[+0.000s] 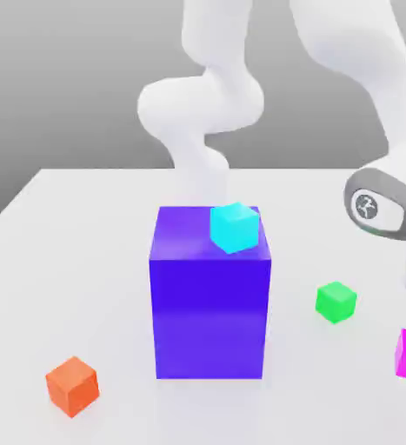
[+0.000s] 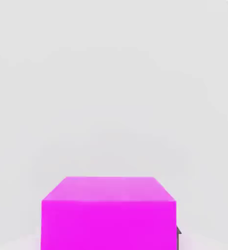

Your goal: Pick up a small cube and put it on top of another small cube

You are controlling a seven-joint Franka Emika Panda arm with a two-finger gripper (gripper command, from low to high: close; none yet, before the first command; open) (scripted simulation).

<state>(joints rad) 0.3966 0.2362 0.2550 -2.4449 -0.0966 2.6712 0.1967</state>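
You have jaws clenched on magenta cube (image 1: 405, 355) at table's (image 1: 84, 261) edge, exterior view's right. Green cube (image 1: 336, 302) near; cyan cube (image 1: 233, 227) atop purple block (image 1: 209, 304); orange cube (image 1: 72, 385) well apart.

White table (image 1: 84, 261) w/ purple block (image 1: 210, 304), orange cube (image 1: 71, 385), green cube (image 1: 336, 302), magenta cube (image 1: 403, 355)
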